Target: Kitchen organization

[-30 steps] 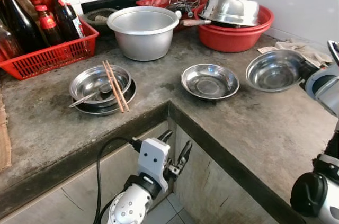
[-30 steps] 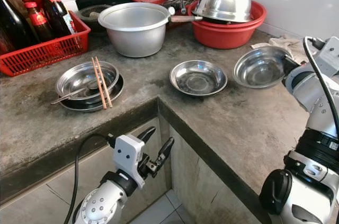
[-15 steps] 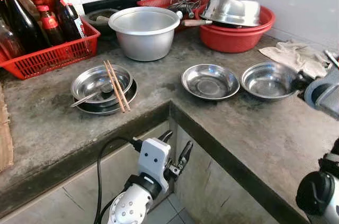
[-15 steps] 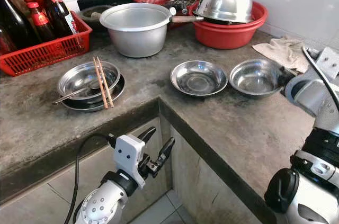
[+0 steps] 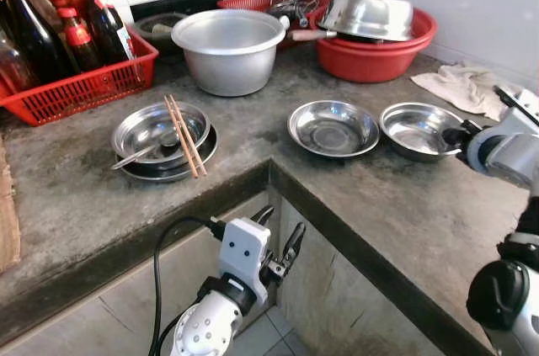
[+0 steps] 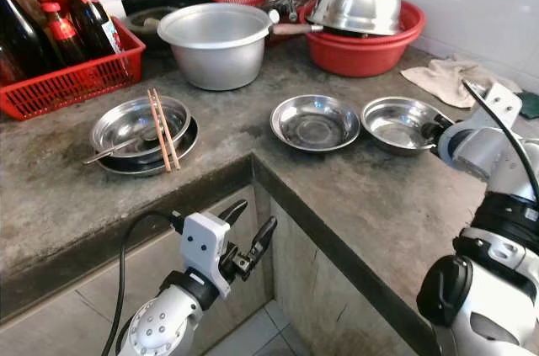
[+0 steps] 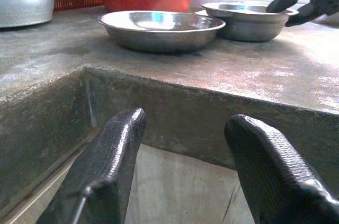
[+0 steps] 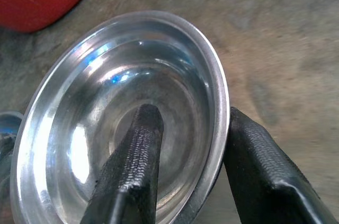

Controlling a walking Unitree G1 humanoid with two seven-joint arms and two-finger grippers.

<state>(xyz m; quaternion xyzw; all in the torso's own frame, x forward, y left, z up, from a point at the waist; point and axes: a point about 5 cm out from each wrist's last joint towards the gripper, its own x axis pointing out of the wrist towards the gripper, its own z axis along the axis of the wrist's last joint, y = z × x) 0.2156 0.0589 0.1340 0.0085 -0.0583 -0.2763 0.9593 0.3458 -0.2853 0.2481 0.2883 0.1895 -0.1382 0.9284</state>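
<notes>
Looking down from the head camera, the right gripper (image 5: 456, 134) stood open astride the rim of a steel bowl (image 5: 417, 128) resting on the concrete counter (image 5: 404, 213), just beside a second steel dish (image 5: 333, 128). The left gripper (image 5: 280, 242) hung below the counter edge, fingers apart, holding nothing. In the left wrist view, both bowls sat side by side. In the right wrist view, one finger (image 8: 135, 166) lay inside the bowl, the other outside its rim.
</notes>
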